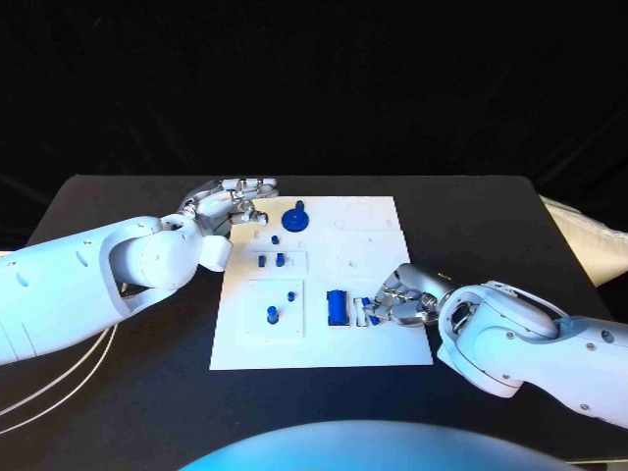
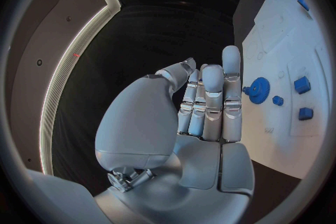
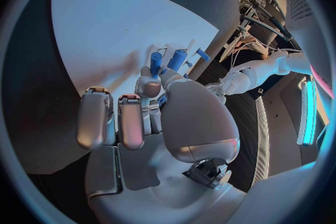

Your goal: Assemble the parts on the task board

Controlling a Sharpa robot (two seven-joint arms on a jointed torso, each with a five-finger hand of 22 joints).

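- The board lay mid-frame on the black surface, parts spread over its left half.
- The right hand, at the board's lower right edge, curled over a blue peg, seemingly pinching it to seat it.
- The left hand hovered at the board's upper left corner beside the gear, fingers together, holding nothing, likely waiting.

Both arms reach in over the table

The left hand sits toward the table's far edge, holding nothing, its fingers held straight and close together with the thumb bent across. The right hand sits nearer the table's near edge, fingers curled downward, thumb tucked in toward them; it grips a small blue peg.
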